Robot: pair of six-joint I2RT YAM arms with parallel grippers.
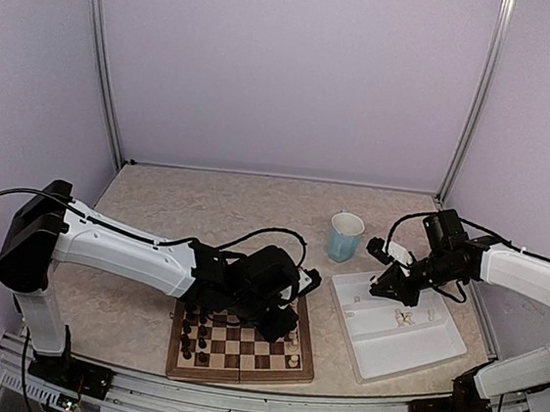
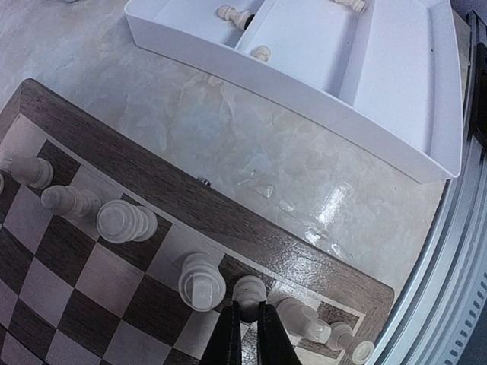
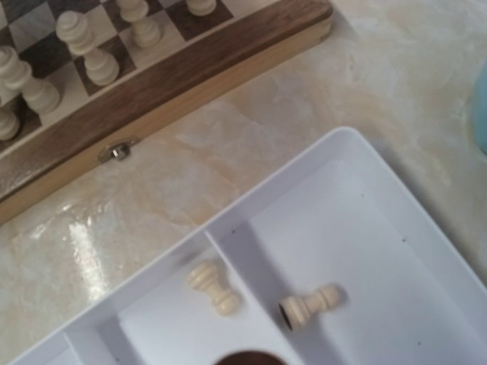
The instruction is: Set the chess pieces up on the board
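Observation:
The board (image 1: 238,371) lies at the table's near middle, with my left gripper (image 1: 282,322) low over its right side. In the left wrist view the left gripper (image 2: 248,315) is shut on the round head of a cream-white piece (image 2: 251,289) standing on a dark square by the board's border (image 2: 228,205). More cream pieces (image 2: 202,281) stand in the same row. My right gripper (image 1: 390,282) hovers over the white tray (image 1: 407,353); its fingers are out of its wrist view. Several cream pieces (image 3: 215,287) (image 3: 308,304) lie on their sides in the tray (image 3: 266,182).
Dark pieces (image 1: 193,330) stand along the board's left side. A light-blue cup (image 1: 345,237) stands behind the tray. A brown round shape (image 3: 247,359) shows at the bottom edge of the right wrist view. The table's metal rail (image 2: 456,289) runs close to the board's corner.

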